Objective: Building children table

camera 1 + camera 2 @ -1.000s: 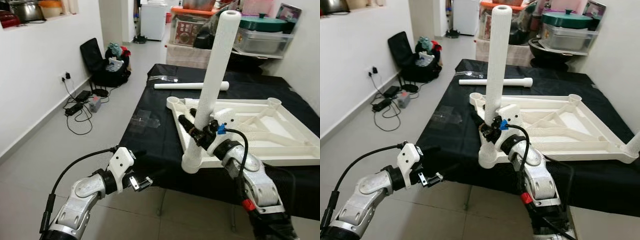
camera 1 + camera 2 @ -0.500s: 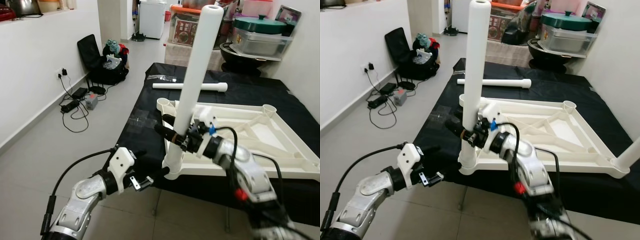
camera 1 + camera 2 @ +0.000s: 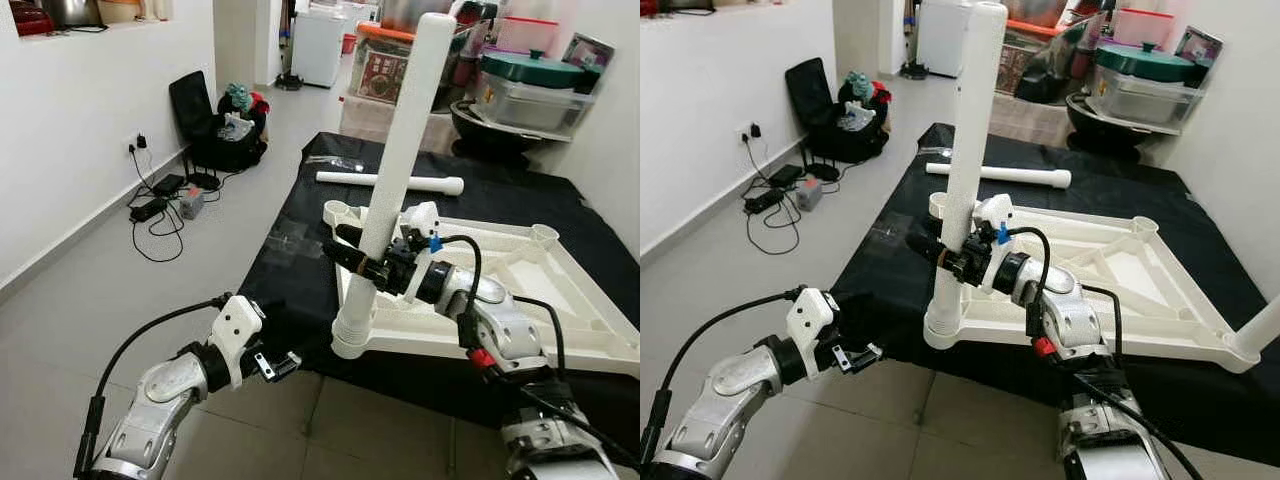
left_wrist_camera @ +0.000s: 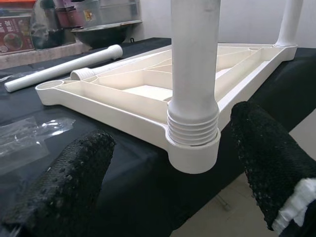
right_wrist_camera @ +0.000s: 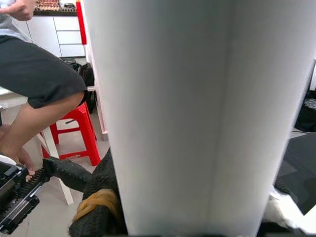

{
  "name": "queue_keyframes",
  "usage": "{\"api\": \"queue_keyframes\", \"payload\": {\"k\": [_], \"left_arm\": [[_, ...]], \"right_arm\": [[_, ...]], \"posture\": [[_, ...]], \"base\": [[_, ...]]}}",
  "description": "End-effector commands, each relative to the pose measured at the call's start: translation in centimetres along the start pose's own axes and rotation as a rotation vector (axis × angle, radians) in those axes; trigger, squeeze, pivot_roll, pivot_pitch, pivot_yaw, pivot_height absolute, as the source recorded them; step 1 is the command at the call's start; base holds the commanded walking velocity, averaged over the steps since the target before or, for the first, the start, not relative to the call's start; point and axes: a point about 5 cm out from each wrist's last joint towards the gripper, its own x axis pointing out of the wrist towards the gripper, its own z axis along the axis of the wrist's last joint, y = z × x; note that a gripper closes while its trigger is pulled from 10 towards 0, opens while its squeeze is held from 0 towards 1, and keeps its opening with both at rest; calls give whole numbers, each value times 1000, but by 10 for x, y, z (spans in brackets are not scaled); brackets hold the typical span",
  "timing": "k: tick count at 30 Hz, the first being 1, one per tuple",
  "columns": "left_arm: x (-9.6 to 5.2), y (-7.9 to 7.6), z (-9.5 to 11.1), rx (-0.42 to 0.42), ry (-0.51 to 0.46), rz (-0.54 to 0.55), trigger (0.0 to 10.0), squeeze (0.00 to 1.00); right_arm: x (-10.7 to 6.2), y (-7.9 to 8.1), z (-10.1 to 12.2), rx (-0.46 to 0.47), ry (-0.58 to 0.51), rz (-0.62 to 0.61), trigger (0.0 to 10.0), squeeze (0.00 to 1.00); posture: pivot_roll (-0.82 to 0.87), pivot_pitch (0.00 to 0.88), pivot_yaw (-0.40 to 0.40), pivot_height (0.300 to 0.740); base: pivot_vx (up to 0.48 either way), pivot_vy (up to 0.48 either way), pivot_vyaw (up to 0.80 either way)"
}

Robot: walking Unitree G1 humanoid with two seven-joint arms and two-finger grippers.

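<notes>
An upturned white table top (image 3: 520, 300) lies on a black-clothed table (image 3: 300, 280). One white leg (image 3: 400, 150) stands in its near left corner socket (image 3: 352, 338), leaning slightly. My right gripper (image 3: 372, 265) is shut on this leg low down, and the leg (image 5: 187, 113) sits very close in the right wrist view. My left gripper (image 3: 278, 362) is held open at the table's front edge. Its black fingers (image 4: 266, 153) point at the socket (image 4: 193, 148) without touching it. A loose leg (image 3: 390, 181) lies at the back, and another leg (image 3: 1260, 335) stands at the near right corner.
Clear plastic wrap (image 3: 290, 240) lies on the cloth. Storage boxes and pots (image 3: 520, 85) stand behind the table. A black bag (image 3: 205, 125) and cables (image 3: 160, 205) lie by the left wall. A person (image 5: 39, 84) sits beside a red stool (image 5: 81, 131).
The head camera has shifted. My right gripper stays shut on the leg, and its forearm now reaches out more level. The left gripper has hardly moved.
</notes>
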Motion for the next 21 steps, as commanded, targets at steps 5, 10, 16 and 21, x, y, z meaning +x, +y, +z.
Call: {"api": "queue_keyframes", "payload": {"k": [5,10,16,21], "left_arm": [[3,0,-2,-5,9,-10,10000,0],[3,-3,-1,-8,4,-19,10000,0],[2,-4,-3,-14,9,-19,10000,0],[7,-8,-2,-27,-2,-18,10000,0]], "right_arm": [[-11,-9,-35,93,80,-108,10000,0],[-17,-16,-40,91,79,-234,10000,0],[-24,-25,-38,116,50,-573,10000,0],[-34,2,-41,60,28,-811,10000,0]], "posture": [[89,0,-123,740],[92,0,-121,740],[60,0,-112,740],[54,0,-101,740]], "base": [[0,0,0],[0,0,0],[0,0,0],[0,0,0]]}}
